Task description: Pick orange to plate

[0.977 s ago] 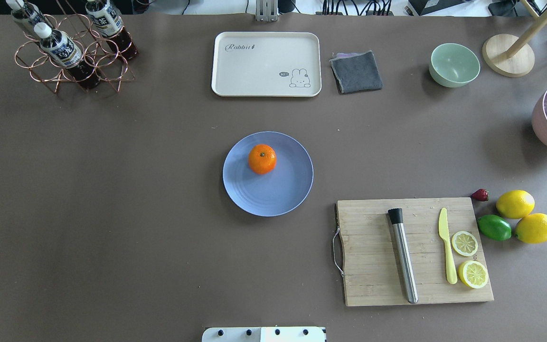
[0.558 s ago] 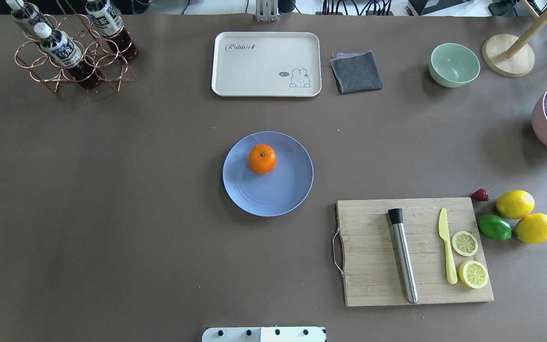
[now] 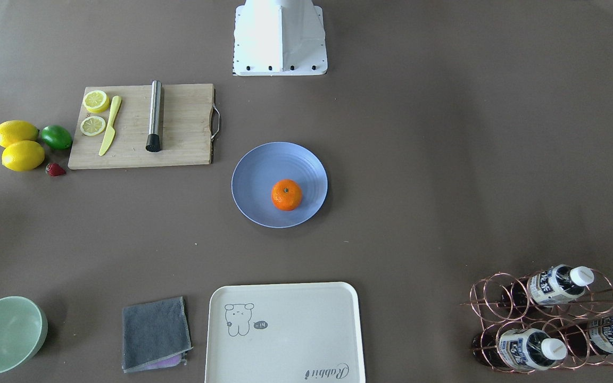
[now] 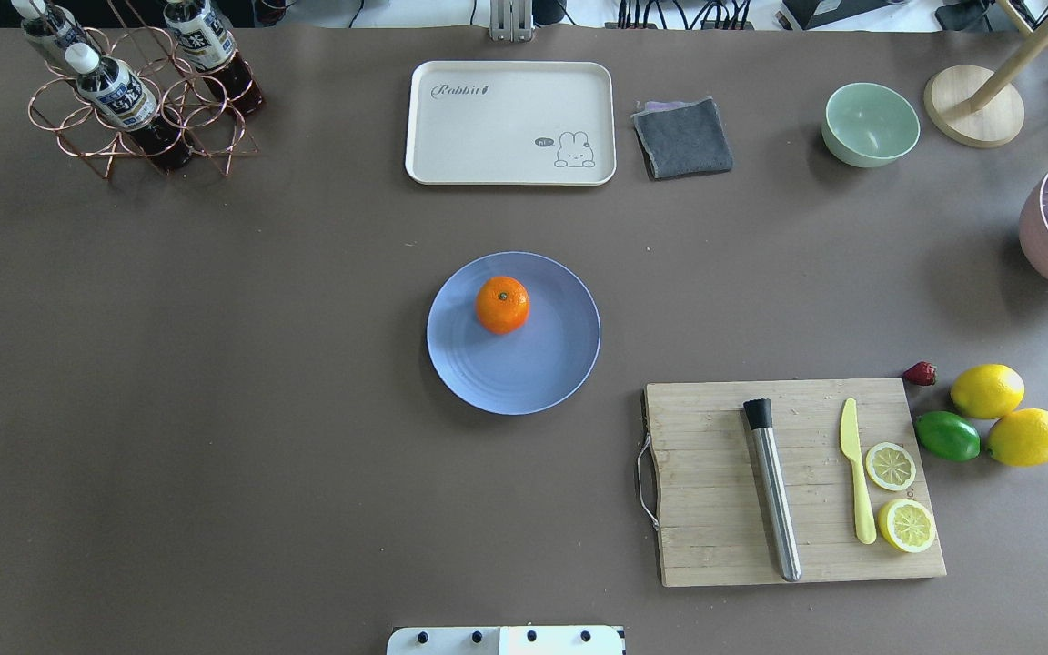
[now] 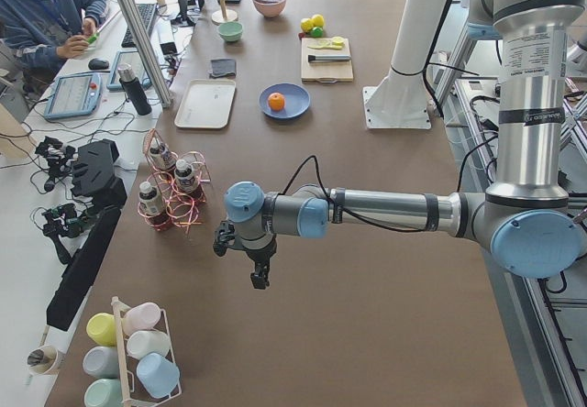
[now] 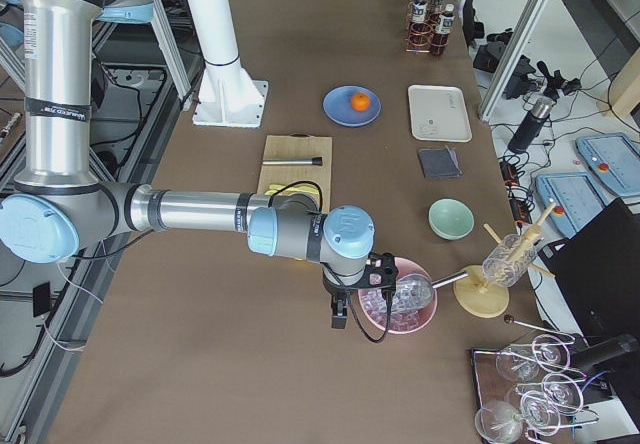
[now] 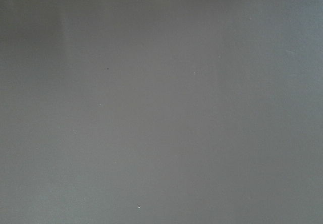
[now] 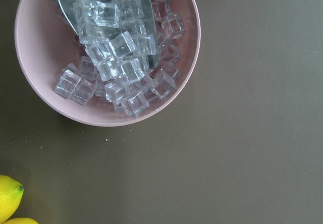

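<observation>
Here's the small round bright-orange fruit (image 4: pixel 502 305), resting on the far half of the round periwinkle-blue plate (image 4: pixel 524 377), right in the middle of the matte brown tabletop (image 4: pixel 215 364). Both arms are out at the table's ends. The left gripper (image 5: pixel 260 279) hangs over bare brown surface near the copper wire bottle rack (image 5: pixel 174 196). The right gripper (image 6: pixel 338 319) hangs just beside the pink bowl of clear ice cubes (image 8: pixel 35 72). Fingers apart or together? Can't tell for either, since only side views show them. A seated person in a blue top (image 5: pixel 41 13) is across the table from the robot.
</observation>
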Available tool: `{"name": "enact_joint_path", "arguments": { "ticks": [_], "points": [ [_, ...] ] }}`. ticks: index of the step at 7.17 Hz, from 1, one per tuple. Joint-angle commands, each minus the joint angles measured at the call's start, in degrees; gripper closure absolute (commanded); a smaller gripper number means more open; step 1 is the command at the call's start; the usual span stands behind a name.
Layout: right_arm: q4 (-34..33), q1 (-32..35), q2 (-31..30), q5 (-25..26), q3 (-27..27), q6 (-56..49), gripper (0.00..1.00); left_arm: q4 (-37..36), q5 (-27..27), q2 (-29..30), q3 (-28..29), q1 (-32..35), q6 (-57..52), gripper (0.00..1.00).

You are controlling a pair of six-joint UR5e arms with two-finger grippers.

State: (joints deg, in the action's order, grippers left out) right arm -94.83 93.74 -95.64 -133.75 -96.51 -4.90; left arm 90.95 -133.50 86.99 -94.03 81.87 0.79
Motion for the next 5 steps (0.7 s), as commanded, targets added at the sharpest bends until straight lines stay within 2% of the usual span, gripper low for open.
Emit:
{"name": "enact_joint_path", "arguments": {
  "ticks": [1, 5],
  "points": [
    [0.1, -0.1, -0.1, 0.0, -0.1, 0.0, 0.0, 0.0, 0.1, -0.2, -0.2, 0.0, -0.2, 0.02],
    [0.1, -0.5, -0.1, -0.1, -0.3, 0.0, 0.0, 0.0, 0.1, -0.2, -0.3, 0.1, -0.1, 0.02]
  ]
}}
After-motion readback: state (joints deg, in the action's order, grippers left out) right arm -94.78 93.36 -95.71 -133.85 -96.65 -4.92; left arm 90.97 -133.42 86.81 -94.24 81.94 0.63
